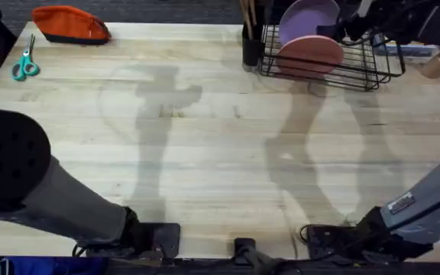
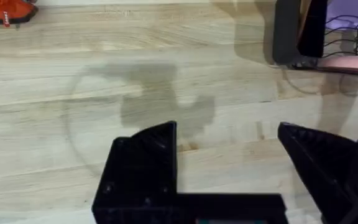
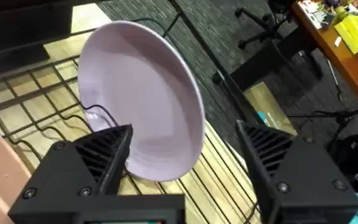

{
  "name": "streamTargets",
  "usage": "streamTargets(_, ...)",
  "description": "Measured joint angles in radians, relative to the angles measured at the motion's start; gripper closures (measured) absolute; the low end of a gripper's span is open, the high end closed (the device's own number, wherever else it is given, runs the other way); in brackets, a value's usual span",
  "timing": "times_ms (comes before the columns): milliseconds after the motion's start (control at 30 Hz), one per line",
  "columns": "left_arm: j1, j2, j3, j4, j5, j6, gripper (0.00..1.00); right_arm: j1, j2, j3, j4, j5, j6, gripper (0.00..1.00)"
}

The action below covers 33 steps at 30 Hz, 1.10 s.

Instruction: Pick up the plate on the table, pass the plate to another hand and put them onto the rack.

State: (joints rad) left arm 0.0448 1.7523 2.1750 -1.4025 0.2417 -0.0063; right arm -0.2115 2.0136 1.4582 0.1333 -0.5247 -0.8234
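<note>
The plate [image 1: 310,18] is standing on edge in the rack [image 1: 357,72] at the far right of the bench [image 1: 205,153], leaning back behind the pink plate [image 1: 310,53] that is sitting in the slot in front of it; a black utensil cup [image 1: 252,50] is standing just beside the rack's left end.

In the right wrist view the plate [image 3: 143,99] is resting with its lower rim among the rack's wire bars [image 3: 36,112]; the right gripper [image 3: 188,158] is hovering close before it with fingers spread wide, the plate's lower edge lying just past one finger [image 3: 98,155] and the other finger well off its rim; nothing is lying between the fingers; whether that near finger is grazing the plate is hard to judge from this angle.

The left gripper [image 2: 225,155] is hanging over bare bench [image 2: 104,74] with its fingers also wide apart and gripping nothing; the plate is lying well apart from it, at the far corner of that view.

Scissors [image 1: 25,65] and an orange pouch [image 1: 69,24] are lying at the bench's far left.
</note>
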Motion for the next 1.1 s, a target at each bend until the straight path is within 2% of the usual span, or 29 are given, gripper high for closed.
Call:
streamTargets(500,0.0,0.0,0.0,0.0,0.0,0.0,0.006,-0.01,-0.014,0.002,0.022,0.0,0.082,0.003)
streamTargets(833,0.0,0.0,0.0,0.0,-0.001,0.0,0.006,-0.065,-0.165,0.005,0.0,0.0,0.238,0.003)
streamTargets(900,0.0,0.0,0.0,0.0,-0.003,0.0,0.006,-0.064,-0.198,0.006,-0.029,0.0,0.25,0.004)
streamTargets(967,0.0,0.0,0.0,0.0,-0.003,0.0,0.006,-0.064,-0.321,0.006,-0.187,0.0,0.273,0.004)
streamTargets(1100,0.0,0.0,0.0,0.0,-0.003,0.0,0.006,-0.064,-0.437,0.007,-0.367,0.0,0.307,0.003)
